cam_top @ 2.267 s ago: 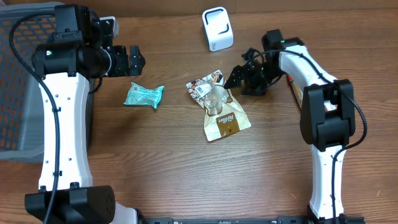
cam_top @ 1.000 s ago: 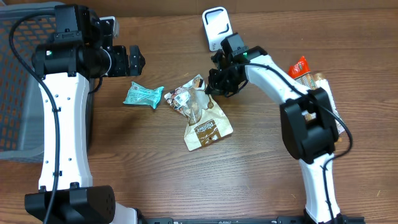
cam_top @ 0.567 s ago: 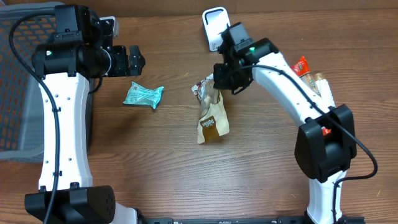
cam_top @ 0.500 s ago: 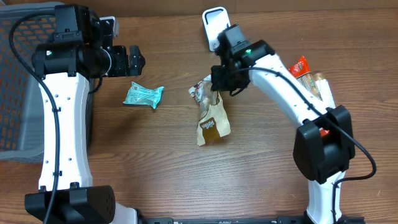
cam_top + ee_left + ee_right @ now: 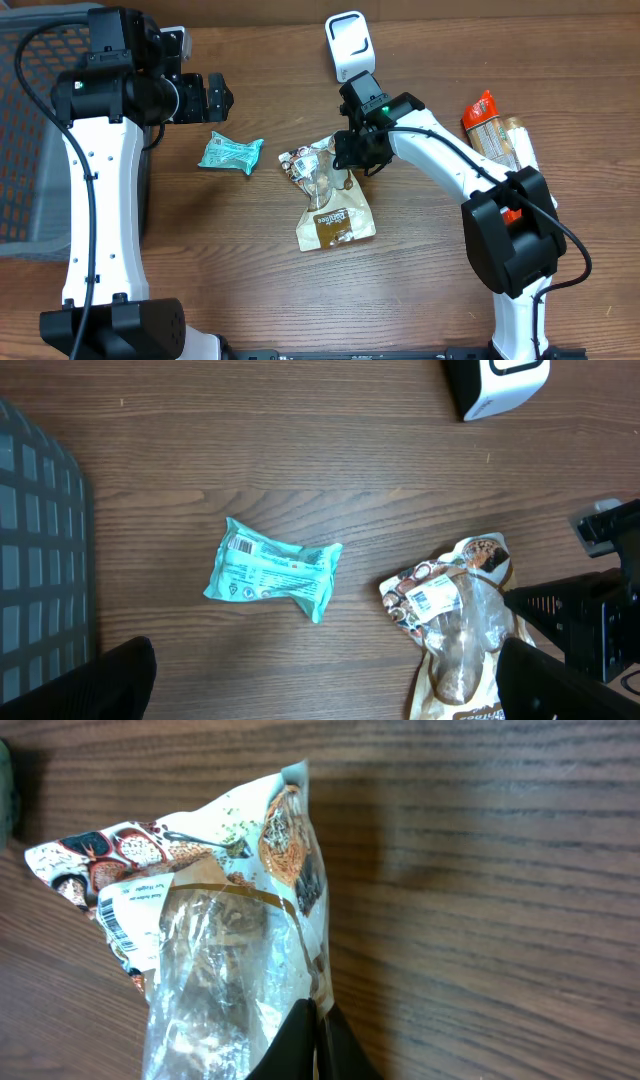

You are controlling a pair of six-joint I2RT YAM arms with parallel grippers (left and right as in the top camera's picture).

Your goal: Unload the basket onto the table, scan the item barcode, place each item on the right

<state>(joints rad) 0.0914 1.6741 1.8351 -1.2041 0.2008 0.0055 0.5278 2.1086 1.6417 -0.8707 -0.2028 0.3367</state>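
Observation:
The item is a brown snack bag point(image 5: 335, 205) with a clear window, lying mid-table below the white barcode scanner point(image 5: 349, 45). My right gripper point(image 5: 352, 158) is shut on the bag's upper right edge. The right wrist view shows its tips point(image 5: 318, 1030) pinching the seam of the bag point(image 5: 220, 950). A white barcode label point(image 5: 125, 915) faces up on the bag's upper left corner. My left gripper point(image 5: 218, 97) hangs open at the upper left, above a teal packet point(image 5: 230, 153), and holds nothing. From the left wrist I see the bag point(image 5: 455, 625) and the scanner point(image 5: 497, 380).
A grey mesh basket point(image 5: 25, 130) stands at the far left. Several snack packs point(image 5: 490, 120) lie at the right edge behind the right arm. The teal packet point(image 5: 272, 567) lies between the basket point(image 5: 40, 560) and the bag.
My right gripper has come down and slightly left with the bag. The bag, which hung folded half a second ago, now spreads flatter with its label side up. The left arm has not moved.

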